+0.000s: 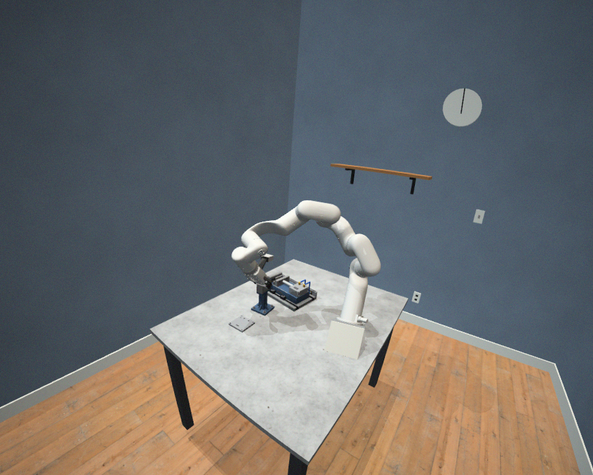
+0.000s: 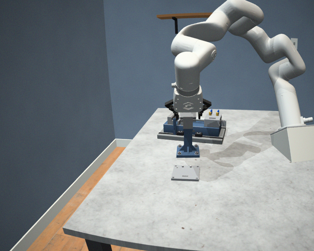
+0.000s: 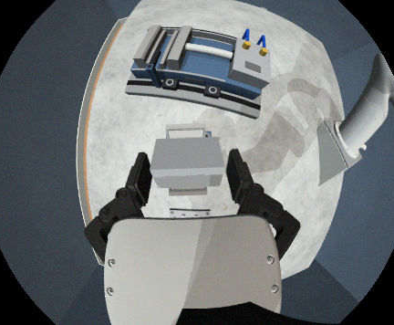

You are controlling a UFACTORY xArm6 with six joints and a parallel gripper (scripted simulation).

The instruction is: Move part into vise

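The part (image 3: 188, 163), a grey block, rests on the V-block (image 2: 187, 140), a blue post bolted to the table. It also shows in the exterior view (image 2: 187, 122). My gripper (image 3: 188, 161) is open, one finger on each side of the part, with small gaps to its sides. The gripper points down over the V-block (image 1: 262, 301) in the top view. The infeed plate (image 2: 185, 172) lies empty on the table in front of the post. The vise (image 3: 196, 68) stands open behind it, with a white rod between the moving jaw and the air cylinder (image 3: 249, 64). The part's slot is hidden.
The arm's base block (image 2: 296, 143) stands at the right of the table. The table's left edge (image 2: 97, 172) runs near the infeed plate. The vise (image 1: 292, 291) sits on a dark base rail near the far corner.
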